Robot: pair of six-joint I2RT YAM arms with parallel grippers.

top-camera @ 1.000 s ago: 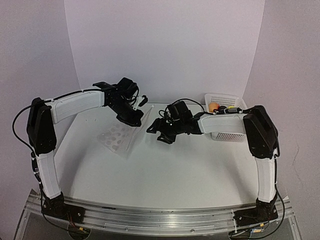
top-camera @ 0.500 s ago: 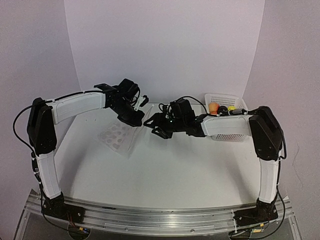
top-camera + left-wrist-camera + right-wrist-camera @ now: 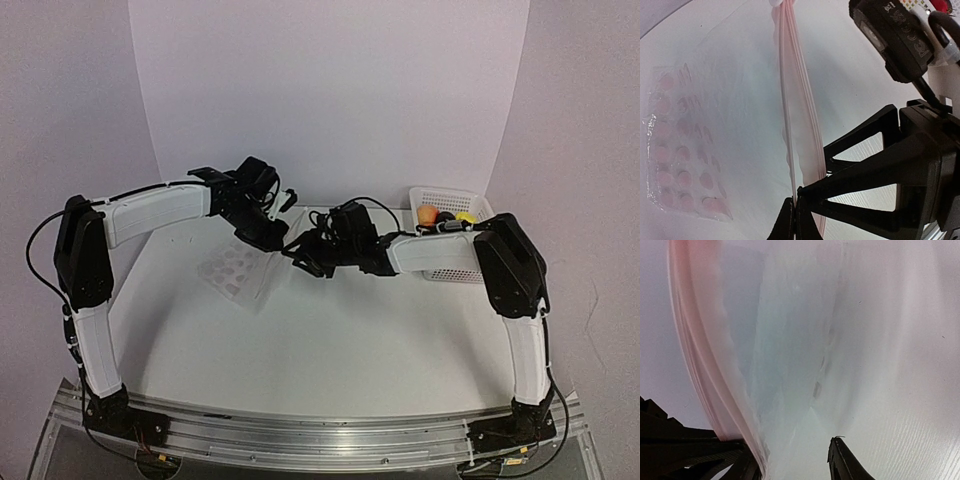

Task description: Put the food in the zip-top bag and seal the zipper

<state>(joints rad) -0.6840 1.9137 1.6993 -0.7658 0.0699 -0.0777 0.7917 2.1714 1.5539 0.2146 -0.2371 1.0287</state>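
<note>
— Jaws first: how do they stand?

— Left gripper (image 3: 794, 216) is clamped tight on the zipper (image 3: 789, 125). It pinches the strip so that the mouth edge of the zip-top bag (image 3: 235, 275) is lifted off the table (image 3: 320, 340). Right gripper (image 3: 790, 450) has its jaws apart, one finger on either side of that same edge. Its wrist view shows a gap between the film and the right-hand finger, so it grips nothing.

— What differs from a second ago?

— The right gripper has travelled left and away from the bases. It has gone from bare table beside the bag up to the bag's mouth, just beside the left gripper, and its jaws have narrowed on the way. The left gripper has kept its place and its pinch, and the bag has barely shifted.

— Counts?

— Two arms, one bag, one white perforated basket (image 3: 455, 268). Of the food (image 3: 427, 213) I can tell three pieces apart from above: one peach-orange, one dark, one yellow (whether more lie behind the rim and the arm I cannot tell).

— And what is in what?

— All the food in view sits in the basket, at the far right of the table and well apart from the bag. The bag lies left of centre, its dotted panel flat on the table and only the zipper edge raised between the two grippers.
</note>
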